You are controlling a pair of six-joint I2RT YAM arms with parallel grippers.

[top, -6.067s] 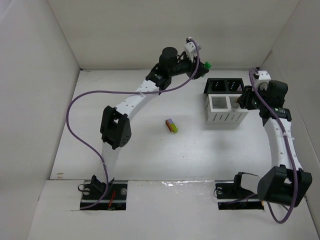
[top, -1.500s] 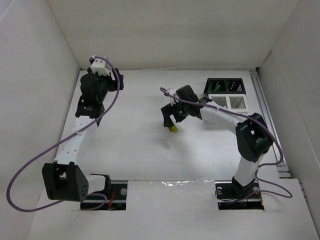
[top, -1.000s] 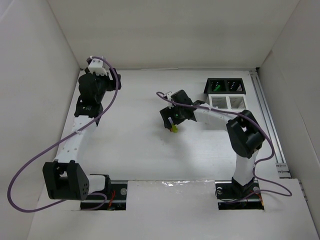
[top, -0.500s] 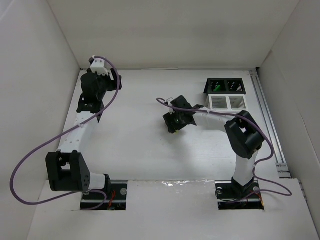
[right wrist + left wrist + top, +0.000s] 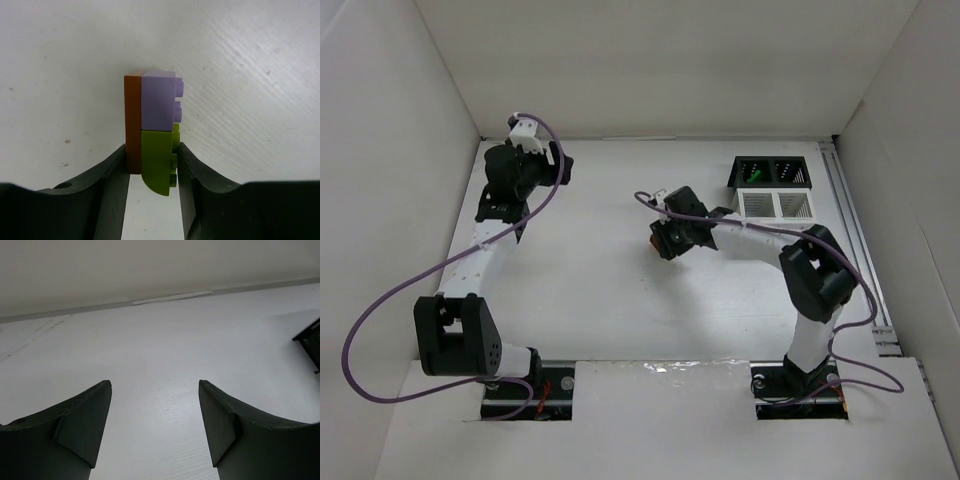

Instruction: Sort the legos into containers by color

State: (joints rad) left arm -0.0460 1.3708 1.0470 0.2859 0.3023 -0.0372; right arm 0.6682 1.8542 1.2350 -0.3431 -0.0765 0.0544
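Two arms work from the near edge of the worktop. On the left, the left arm folds at its elbow low down and stretches up toward 1 o'clock, its wrist near the far left corner. The left tool is released, its two dark fingers spread wide with only bare worktop between them.

The right arm bends at a raised elbow and reaches across toward 9 o'clock from that elbow, bringing the right tool down at the middle of the worktop. It is clenched on one stack of three bricks, which stands at the centre of the worktop: an orange brick along one side, with a purple brick and a lime brick fixed to it. The fingers press on the lime end; the purple end sticks out beyond the tips.

Two bin pairs sit touching at about 2 o'clock from the stack, four compartments in all. The black pair is farther back, and its left compartment holds a green piece. The white pair is nearer; I cannot tell what it holds.
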